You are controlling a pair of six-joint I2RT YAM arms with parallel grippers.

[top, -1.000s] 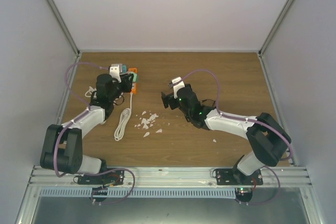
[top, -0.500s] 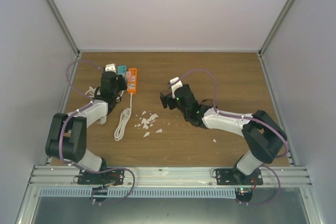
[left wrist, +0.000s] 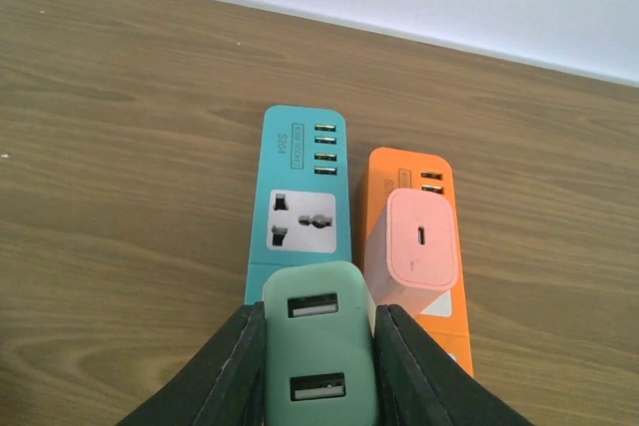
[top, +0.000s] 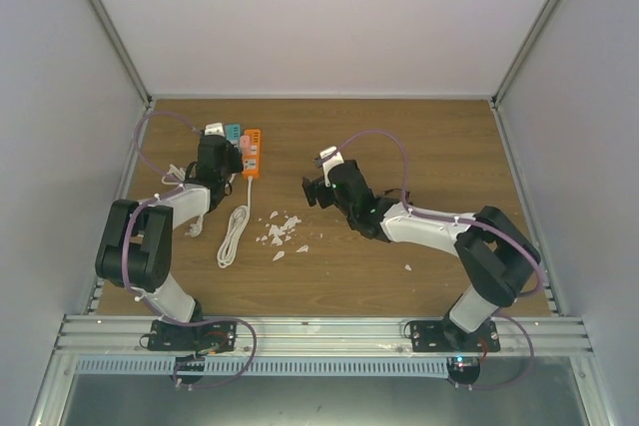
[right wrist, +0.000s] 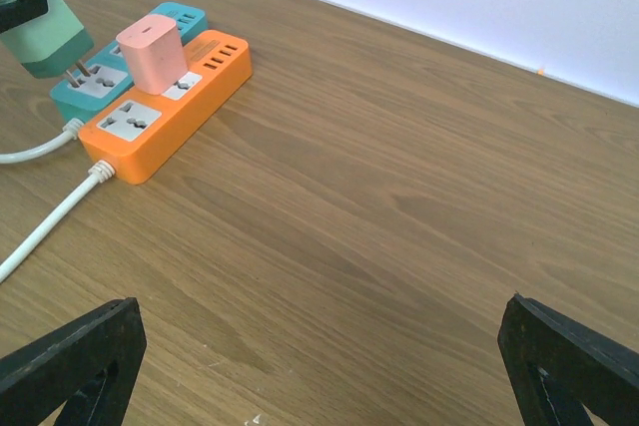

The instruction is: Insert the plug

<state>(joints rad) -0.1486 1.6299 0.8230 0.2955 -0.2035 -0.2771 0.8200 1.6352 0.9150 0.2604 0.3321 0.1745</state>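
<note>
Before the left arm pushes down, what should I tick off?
1. Left claw grips the green charger: ok.
2. Prongs meet a socket on the teal strip: ok.
3. Prongs lined up with the holes: cannot tell.
4. Charger fully seated: not ok, prongs show.
5. Pink charger on the orange strip stands apart from the green one: ok.
6. Right claw open, away from both strips: ok.
</note>
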